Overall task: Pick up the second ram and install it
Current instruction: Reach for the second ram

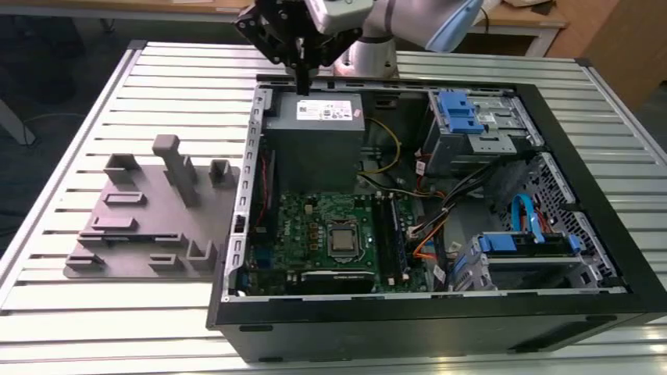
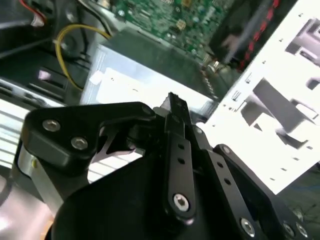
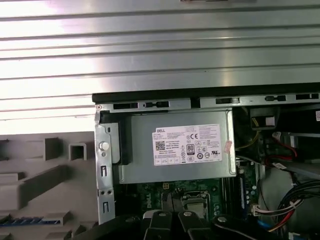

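I log: gripper (image 1: 302, 88), fingers pressed together, poised over the power supply (image 1: 315, 125) inside the case (image 1: 417, 328); holder plate (image 1: 125, 234) lying just beside it.

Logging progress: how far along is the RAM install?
Nothing looks done. The black gripper hangs shut and empty-looking above the grey metal power supply box. A bluish flat stick, likely the second ram, sits on the grey plastic holder plate, so pickup and install remain.

Bright light, glare on slatted table (image 3: 160, 45), computer case (image 1: 417, 320) dim inside
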`<state>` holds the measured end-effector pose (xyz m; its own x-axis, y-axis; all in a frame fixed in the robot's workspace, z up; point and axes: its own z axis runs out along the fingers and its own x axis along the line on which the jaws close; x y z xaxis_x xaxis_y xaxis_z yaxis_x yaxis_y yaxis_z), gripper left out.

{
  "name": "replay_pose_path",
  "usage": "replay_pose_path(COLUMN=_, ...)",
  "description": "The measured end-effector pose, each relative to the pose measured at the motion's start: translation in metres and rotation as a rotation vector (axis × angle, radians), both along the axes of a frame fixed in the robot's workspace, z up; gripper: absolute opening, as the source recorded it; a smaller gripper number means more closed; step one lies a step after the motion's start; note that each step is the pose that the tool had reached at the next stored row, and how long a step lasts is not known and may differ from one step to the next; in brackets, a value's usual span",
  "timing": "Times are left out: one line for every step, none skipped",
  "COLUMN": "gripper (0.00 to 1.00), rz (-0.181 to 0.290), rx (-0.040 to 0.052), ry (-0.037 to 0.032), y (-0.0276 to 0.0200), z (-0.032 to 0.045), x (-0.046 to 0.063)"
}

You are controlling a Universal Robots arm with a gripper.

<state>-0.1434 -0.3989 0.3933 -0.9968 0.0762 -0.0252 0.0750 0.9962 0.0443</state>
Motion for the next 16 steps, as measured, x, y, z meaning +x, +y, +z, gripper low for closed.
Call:
replay_pose_path(gripper=0.14, rz=0.0, rx=0.0, ry=-0.0002, y=0.0, z=0.0, x=-0.004)
replay_pose_path(gripper=0.14, rz=0.0, rx=0.0001, ry=-0.0004, y=0.0, z=-0.0001, x=-0.009)
replay_pose_path(gripper=0.14, rz=0.0, rx=0.0001, ry=-0.0006, y=0.0, z=-0.0001, x=-0.014)
replay_pose_path(gripper=0.14, rz=0.0, rx=0.0001, ry=-0.0007, y=0.0, z=-0.0001, x=-0.018)
replay_pose_path(gripper=0.14, rz=0.0, rx=0.0001, ry=-0.0009, y=0.0, z=-0.0001, x=-0.023)
replay_pose_path(gripper=0.14, rz=0.0, rx=0.0001, ry=-0.0011, y=0.0, z=-0.0001, x=-0.027)
replay_pose_path(gripper=0.14, rz=0.0, rx=0.0001, ry=-0.0011, y=0.0, z=-0.0001, x=-0.032)
replay_pose_path(gripper=0.14, rz=0.0, rx=-0.0001, ry=-0.0011, y=0.0, z=0.0, x=-0.036)
replay_pose_path(gripper=0.14, rz=0.0, rx=0.0, ry=-0.0011, y=0.0, z=-0.0001, x=-0.041)
replay_pose_path(gripper=0.14, rz=0.0, rx=0.0001, ry=-0.0012, y=0.0, z=-0.0001, x=-0.045)
replay_pose_path(gripper=0.14, rz=0.0, rx=0.0002, ry=-0.0013, y=0.0, z=-0.0002, x=-0.048)
replay_pose_path(gripper=0.14, rz=0.0, rx=0.0001, ry=-0.0013, y=0.0, z=-0.0002, x=-0.052)
replay_pose_path(gripper=0.14, rz=0.0, rx=0.0001, ry=-0.0013, y=0.0, z=-0.0002, x=-0.056)
replay_pose_path(gripper=0.14, rz=0.0, rx=0.0001, ry=-0.0012, y=0.0, z=-0.0002, x=-0.059)
replay_pose_path(gripper=0.14, rz=0.0, rx=0.0, ry=-0.0012, y=0.0, z=-0.0002, x=-0.063)
replay_pose_path(gripper=0.14, rz=0.0, rx=0.0, ry=-0.0012, y=0.0, z=-0.0002, x=-0.067)
